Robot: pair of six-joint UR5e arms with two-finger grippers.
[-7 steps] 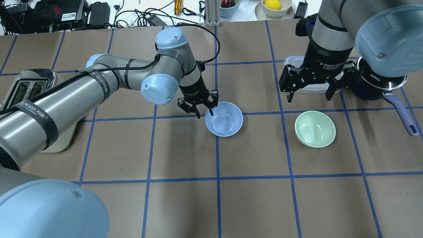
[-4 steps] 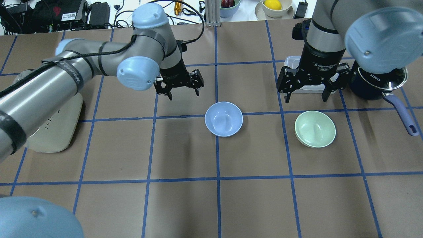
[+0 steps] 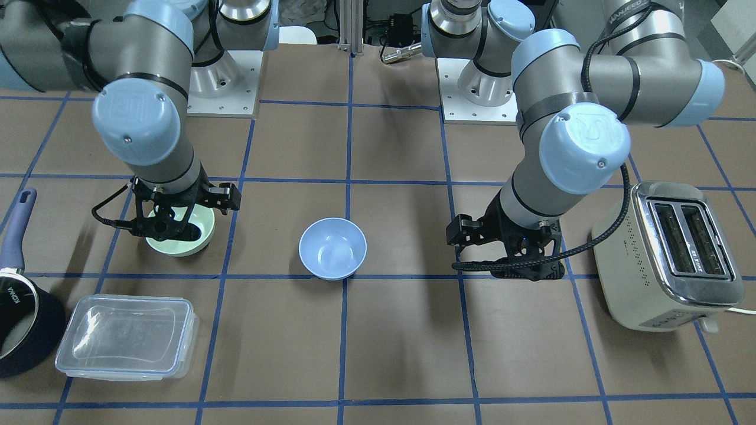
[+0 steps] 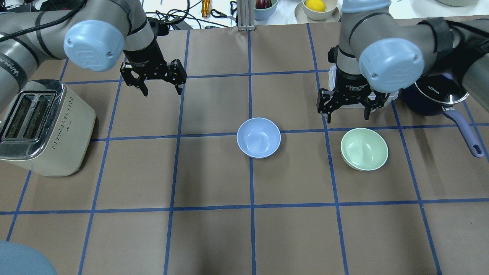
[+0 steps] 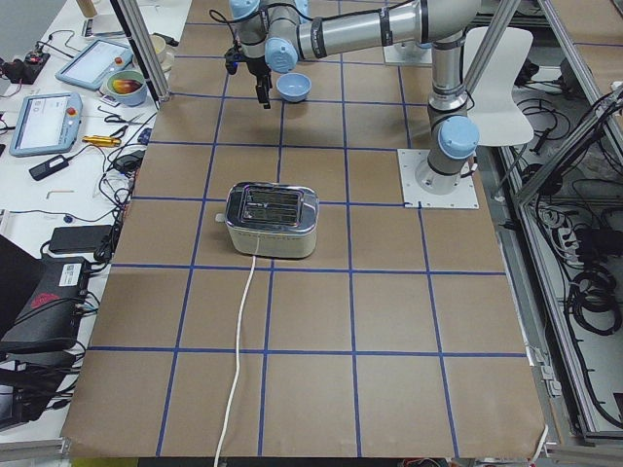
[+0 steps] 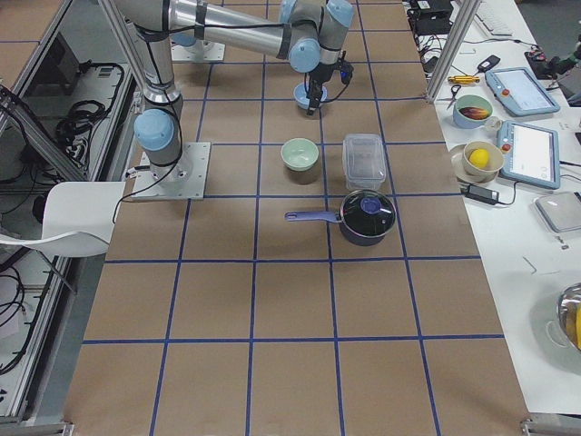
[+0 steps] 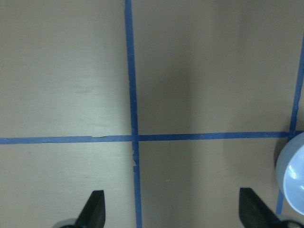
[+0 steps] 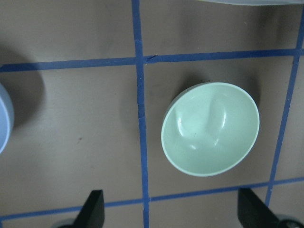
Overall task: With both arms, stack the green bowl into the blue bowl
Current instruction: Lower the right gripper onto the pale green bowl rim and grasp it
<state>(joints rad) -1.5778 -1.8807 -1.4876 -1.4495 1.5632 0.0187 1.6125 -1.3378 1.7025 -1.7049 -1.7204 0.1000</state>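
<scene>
Now the step in hand seems to be the pick of the green bowl (image 4: 364,149), which stands upright on the brown table (image 4: 214,236), alone in its taped square, well apart from the blue bowl (image 4: 258,137) at the centre line. The right gripper (image 4: 347,116) hangs high above the green bowl with its fingers spread wide and nothing between them; the left gripper (image 4: 162,91) is also spread and empty, over bare table near the toaster (image 4: 42,126) and well away from the blue bowl. To do this step well, I think the right gripper should come down so that one finger goes inside the rim and the other outside, and close only when the thin wall sits deep between the pads, because a smooth round bowl can slip or tip from a shallow pinch. It should then lift straight up, carry the bowl level over the blue one and let go low and centred. The left gripper could steady the blue bowl by its rim. As for writing, the dark pot (image 4: 435,95) shows "KONKA", a black strap on the left arm (image 3: 626,47) carries letters ending in "NEED", and the print on the right wrist is too small to read.
</scene>
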